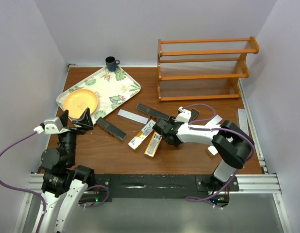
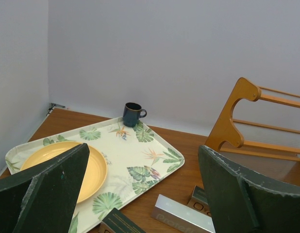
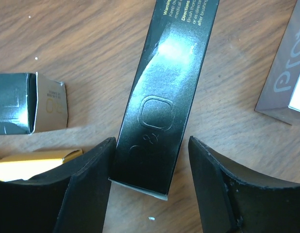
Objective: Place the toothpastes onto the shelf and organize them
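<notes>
Right gripper (image 3: 151, 141) is down at the table (image 1: 116, 150), jaws open and straddling the near end of a black toothpaste box (image 3: 159, 97). The left finger (image 3: 87, 174) looks to be touching the box edge and the right finger (image 3: 213, 179) sits a little apart, so not clamped yet. The box lies flat on the wood, long axis running away from the wrist camera. A silver-grey box (image 3: 286, 68) lies to one side; a yellow box (image 3: 33, 158) and another dark box (image 3: 24, 104) lie on the other. Left gripper (image 2: 143, 160) is wide open, holding nothing, raised near the leaf tray (image 2: 155, 160). The shelf (image 1: 203, 76) stands at the far right of the table with no box on it, all boxes scattered in front.

Handling guess: thin cardboard, light, stiff along its length but easy to dent if squeezed hard. Glossy skin, likely slippery. Pinch across the narrow width with moderate force. Gripped this near the end it could swing or droop once lifted, so a hold nearer the middle looks safer for sliding it onto a rail
</notes>
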Robot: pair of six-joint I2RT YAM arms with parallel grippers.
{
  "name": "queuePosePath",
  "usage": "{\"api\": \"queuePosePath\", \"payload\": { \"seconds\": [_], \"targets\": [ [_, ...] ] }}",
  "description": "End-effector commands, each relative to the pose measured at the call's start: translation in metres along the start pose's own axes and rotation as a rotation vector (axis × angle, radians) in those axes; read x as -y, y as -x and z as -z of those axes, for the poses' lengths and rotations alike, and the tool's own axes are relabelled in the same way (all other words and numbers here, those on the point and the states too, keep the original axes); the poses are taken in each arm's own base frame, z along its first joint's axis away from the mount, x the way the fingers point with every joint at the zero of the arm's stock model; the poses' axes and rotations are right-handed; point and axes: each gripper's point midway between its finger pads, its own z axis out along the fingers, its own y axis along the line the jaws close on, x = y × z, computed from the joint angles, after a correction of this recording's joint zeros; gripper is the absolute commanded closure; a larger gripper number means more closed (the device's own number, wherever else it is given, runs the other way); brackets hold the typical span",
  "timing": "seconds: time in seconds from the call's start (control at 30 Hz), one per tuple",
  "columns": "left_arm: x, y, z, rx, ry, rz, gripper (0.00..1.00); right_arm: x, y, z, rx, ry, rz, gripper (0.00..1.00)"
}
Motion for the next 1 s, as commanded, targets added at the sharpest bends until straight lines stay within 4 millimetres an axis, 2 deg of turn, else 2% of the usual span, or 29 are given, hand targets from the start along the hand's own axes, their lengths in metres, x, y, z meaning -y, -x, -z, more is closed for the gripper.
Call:
{"api": "queuePosePath", "payload": {
  "seconds": [0.0,0.4,0.7,0.9,0.93,0.97],
  "targets": [
    [0.004,0.011,0.000,0.023,-0.008,0.026,0.00,-0.007,0.023,-0.001,0.111,-0.024,-0.083,0.37],
    [0.005,0.009,-0.001,0.017,-0.013,0.023,0.00,-0.013,0.030,-0.004,0.146,-0.068,-0.077,0.45],
    [0.005,0.008,-0.002,0.014,-0.014,0.022,0.00,-0.003,0.031,-0.003,0.149,-0.095,-0.024,0.63],
    [0.005,0.008,-0.002,0.014,-0.015,0.023,0.00,-0.003,0.050,0.009,0.182,-0.002,0.067,0.73],
    [0.005,0.009,-0.001,0.015,-0.016,0.023,0.00,0.002,0.051,0.010,0.192,0.009,0.093,0.74],
    [0.005,0.008,-0.001,0.014,-0.015,0.023,0.00,0.001,0.061,0.016,0.205,0.042,0.092,0.74]
  ]
}}
